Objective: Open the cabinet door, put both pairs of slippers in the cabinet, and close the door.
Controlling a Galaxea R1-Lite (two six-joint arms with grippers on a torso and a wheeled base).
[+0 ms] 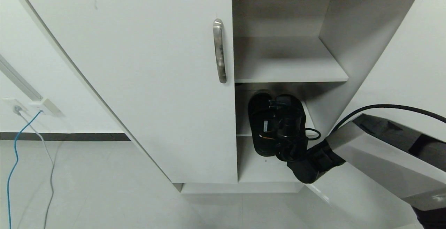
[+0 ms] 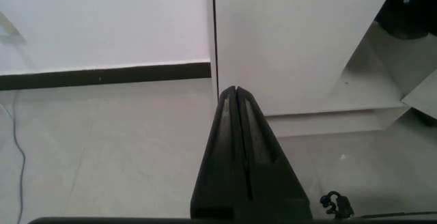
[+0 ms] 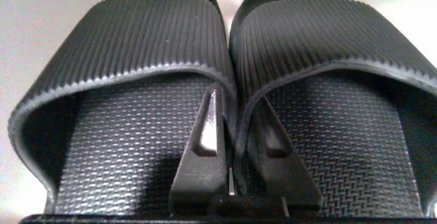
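Right wrist view: end effector (image 3: 235, 98) clamps slippers (image 3: 136, 60); head: btm shelf (image 1: 251, 169).

1. The slippers (image 3: 136, 46) look like black matt rubber: straps finely ribbed, footbeds with a small diamond texture.
2. The cabinet door (image 1: 139, 65) is white, smooth and matt, like laminated board.
3. Its handle (image 1: 219, 51) is brushed metal.
4. The floor (image 1: 104, 194) is pale, smooth and slightly glossy.

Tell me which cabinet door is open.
The right door, swung outward and exposing the slippers; the left door, with the metal handle, is shut.
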